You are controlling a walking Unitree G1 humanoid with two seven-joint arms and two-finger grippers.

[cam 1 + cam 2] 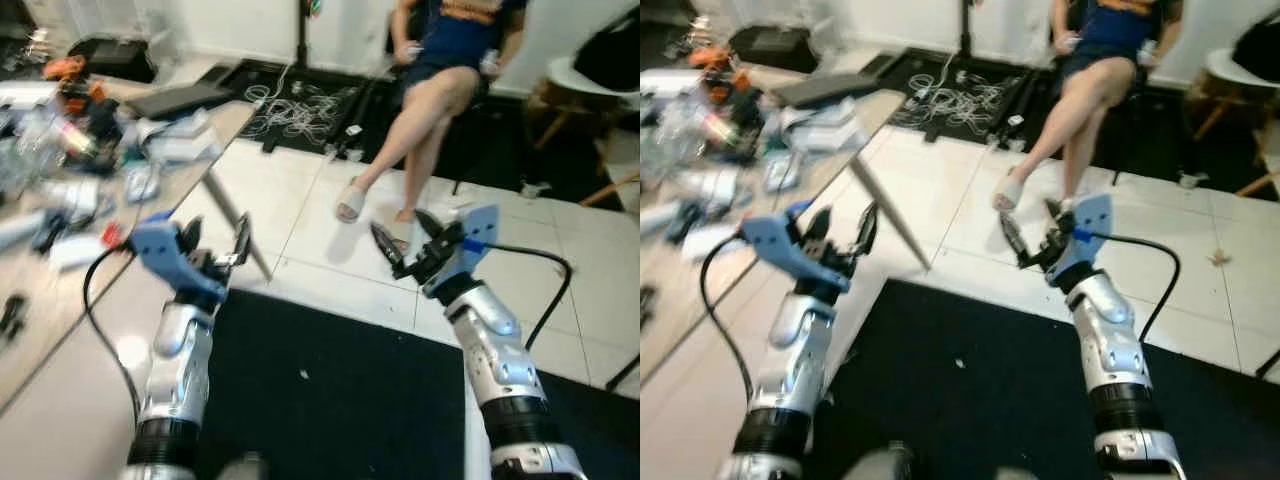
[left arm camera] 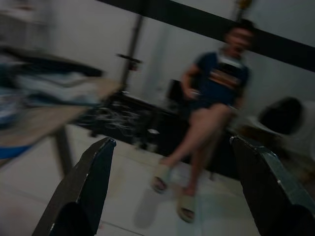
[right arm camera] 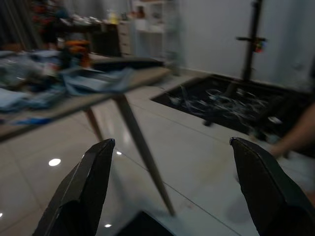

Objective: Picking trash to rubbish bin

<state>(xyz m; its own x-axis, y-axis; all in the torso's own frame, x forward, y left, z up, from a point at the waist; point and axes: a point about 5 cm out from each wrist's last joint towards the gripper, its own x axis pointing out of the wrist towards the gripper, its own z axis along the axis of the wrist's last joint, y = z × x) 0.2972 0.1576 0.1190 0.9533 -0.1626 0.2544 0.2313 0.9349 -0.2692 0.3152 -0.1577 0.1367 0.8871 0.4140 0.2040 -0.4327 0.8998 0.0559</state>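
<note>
Both arms are raised in front of me over a black floor mat [image 1: 340, 400]. My left gripper [image 1: 215, 242] is open with nothing between its fingers, beside the table's slanted leg [image 1: 236, 216]. Over the white tiles past the mat's far edge, my right gripper [image 1: 407, 240] is also open and holds nothing. A small white scrap [image 1: 303, 375] lies on the mat between the arms. A brownish scrap [image 1: 1218, 257] lies on the tiles at the right. The wrist views are blurred; each shows two black fingers [image 2: 83, 187] [image 3: 83, 187] spread wide.
A cluttered wooden table [image 1: 60, 290] runs along the left. A person [image 1: 440, 70] sits ahead with crossed legs, sandalled feet [image 1: 352, 203] on the tiles near my right gripper. Tangled cables [image 1: 300, 105] lie on a dark mat beyond. A chair [image 1: 590, 70] stands far right.
</note>
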